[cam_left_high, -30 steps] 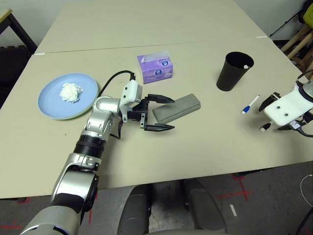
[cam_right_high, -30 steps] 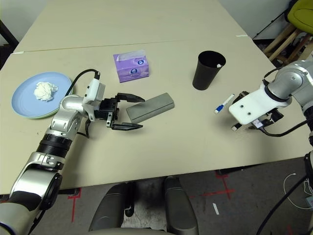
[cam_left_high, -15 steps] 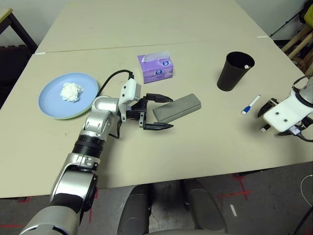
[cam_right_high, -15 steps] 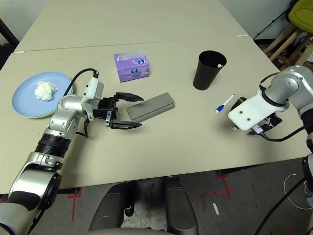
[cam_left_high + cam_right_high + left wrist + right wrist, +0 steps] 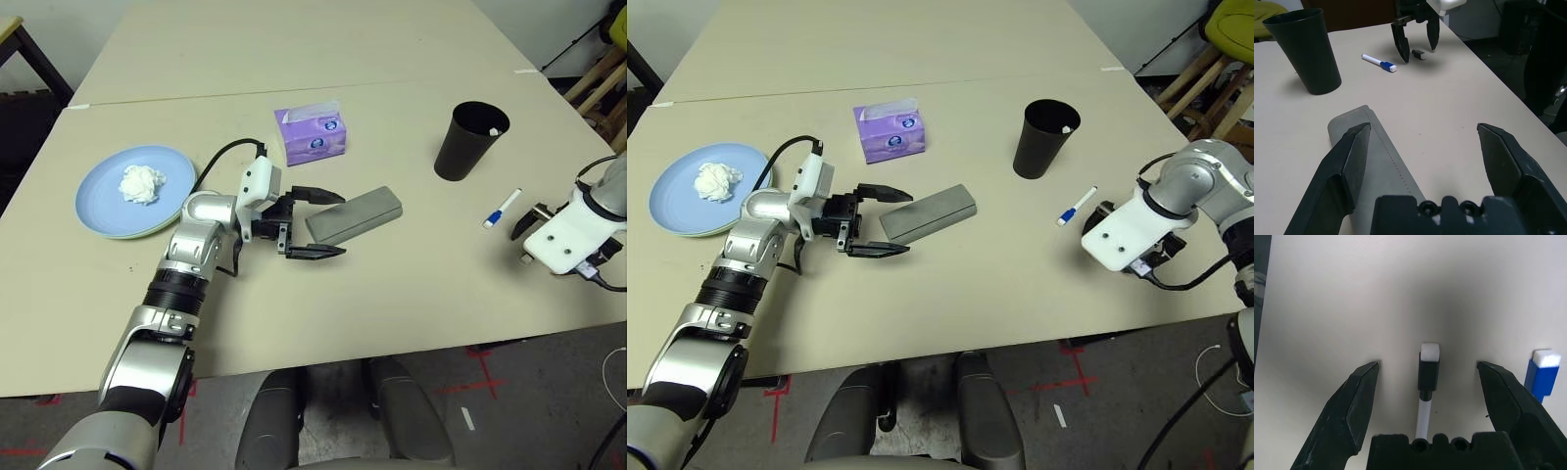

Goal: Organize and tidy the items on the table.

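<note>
Hovering my right claw (image 5: 1425, 377), jaws apart, over a small black-and-white marker (image 5: 1428, 382) at four o'clock, left claw (image 5: 318, 223) spread beside the grey glasses case (image 5: 355, 214), tabletop (image 5: 392, 284) centre.

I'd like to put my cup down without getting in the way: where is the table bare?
The far half of the table, beyond the tissue box, is bare. So is the near edge in front of the grey case. It is crowded around the marker and black cup, where the right hand hangs open.
</note>
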You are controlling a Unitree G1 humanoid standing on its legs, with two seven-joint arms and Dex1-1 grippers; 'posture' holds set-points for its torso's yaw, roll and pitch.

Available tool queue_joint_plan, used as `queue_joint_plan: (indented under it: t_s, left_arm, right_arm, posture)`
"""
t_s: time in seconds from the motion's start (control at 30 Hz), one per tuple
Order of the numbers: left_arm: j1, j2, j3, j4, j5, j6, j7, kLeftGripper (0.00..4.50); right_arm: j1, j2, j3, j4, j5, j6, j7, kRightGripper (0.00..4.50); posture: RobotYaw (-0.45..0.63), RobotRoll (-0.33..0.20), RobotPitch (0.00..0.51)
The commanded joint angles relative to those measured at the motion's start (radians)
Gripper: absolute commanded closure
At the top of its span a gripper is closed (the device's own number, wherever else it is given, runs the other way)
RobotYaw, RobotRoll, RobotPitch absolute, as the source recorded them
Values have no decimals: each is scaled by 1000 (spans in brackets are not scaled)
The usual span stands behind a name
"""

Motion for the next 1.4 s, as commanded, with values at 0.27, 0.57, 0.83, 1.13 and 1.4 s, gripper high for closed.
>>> queue_joint_plan:
  t_s: [0.27, 0.57, 0.83, 1.13, 1.4]
  left_arm:
    - [8, 11, 3, -27, -15, 6, 3, 0]
    - [1, 10, 0, -25, -18, 6, 3, 0]
    - [-2, 11, -2, -17, -18, 3, 0, 0]
    - [-11, 4, -7, -1, -14, -7, -5, 0]
    - [-24, -3, -10, 18, -12, -17, -10, 0]
  right_arm:
    - [5, -15, 26, 14, -20, -5, 1, 1302]
    - [11, -19, 19, -14, 7, 23, 44, 4070]
    - [-30, -21, 25, -34, 111, 103, 76, 4070]
    - [-66, -150, 157, -303, 478, 435, 76, 4070]
    - [-94, -140, 35, -467, 879, 939, 76, 4070]
  posture:
    - [21, 0, 214]
    - [18, 0, 209]
    - [7, 0, 201]
    - [-14, 0, 190]
    - [-22, 0, 187]
